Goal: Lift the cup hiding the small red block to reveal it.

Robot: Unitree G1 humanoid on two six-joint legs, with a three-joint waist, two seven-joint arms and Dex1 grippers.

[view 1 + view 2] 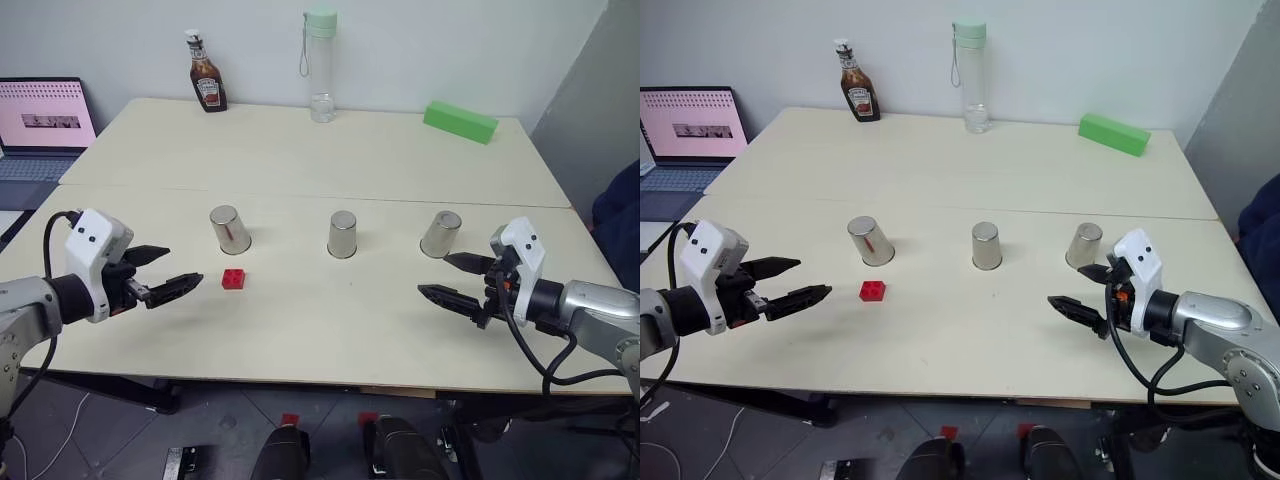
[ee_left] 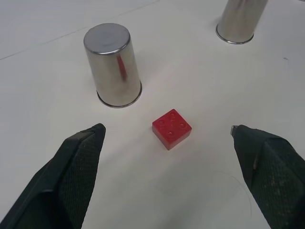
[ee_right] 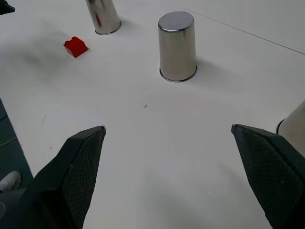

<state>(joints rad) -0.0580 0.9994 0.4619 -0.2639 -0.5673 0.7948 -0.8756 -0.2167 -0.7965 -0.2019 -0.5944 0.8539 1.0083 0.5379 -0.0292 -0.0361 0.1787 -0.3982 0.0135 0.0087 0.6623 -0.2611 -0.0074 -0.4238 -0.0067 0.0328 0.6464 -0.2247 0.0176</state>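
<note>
The small red block [image 1: 234, 279] lies uncovered on the table, just in front of the left steel cup [image 1: 230, 230], which stands upside down. Two more upturned cups stand in the same row, one in the middle [image 1: 342, 234] and one on the right [image 1: 441, 234]. My left gripper [image 1: 163, 272] hovers open to the left of the block, which shows between its fingers [image 2: 78, 162] in the left wrist view as a studded red block [image 2: 172, 128]. My right gripper [image 1: 458, 280] is open and empty, in front of the right cup.
A ketchup bottle [image 1: 206, 72], a clear water bottle [image 1: 320, 65] and a long green block [image 1: 460, 121] stand along the table's far side. A laptop [image 1: 42, 120] sits at the far left. The table's front edge [image 1: 300, 380] runs just below both grippers.
</note>
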